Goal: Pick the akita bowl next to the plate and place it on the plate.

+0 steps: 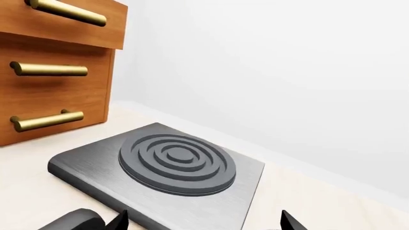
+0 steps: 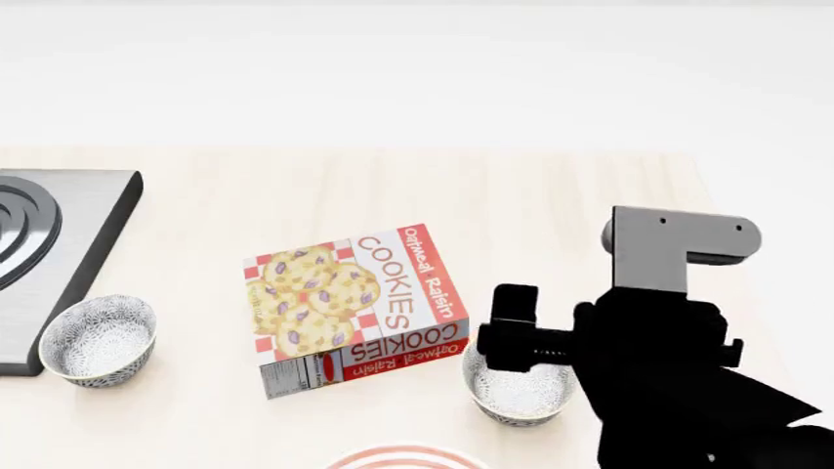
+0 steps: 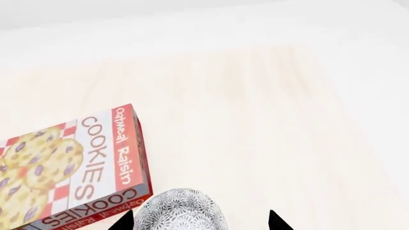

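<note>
The akita bowl [image 2: 519, 396], grey-and-white patterned, stands just right of the cookie box and just beyond the plate [image 2: 404, 457]. Only the plate's red-striped far rim shows, at the head view's bottom edge. My right gripper [image 2: 521, 354] hangs over this bowl. In the right wrist view the bowl [image 3: 182, 212] lies between the open fingertips [image 3: 121, 221], closer to one of them, and nothing is gripped. My left gripper [image 1: 204, 223] is open with nothing in it over a grey hob plate [image 1: 160, 165]; it does not appear in the head view.
An Oatmeal Raisin cookie box [image 2: 352, 308] lies flat mid-counter. A second identical patterned bowl [image 2: 98, 340] stands at the left beside the hob [image 2: 59, 254]. Wooden drawers with brass handles [image 1: 54, 69] rise beside the hob. A white wall backs the counter.
</note>
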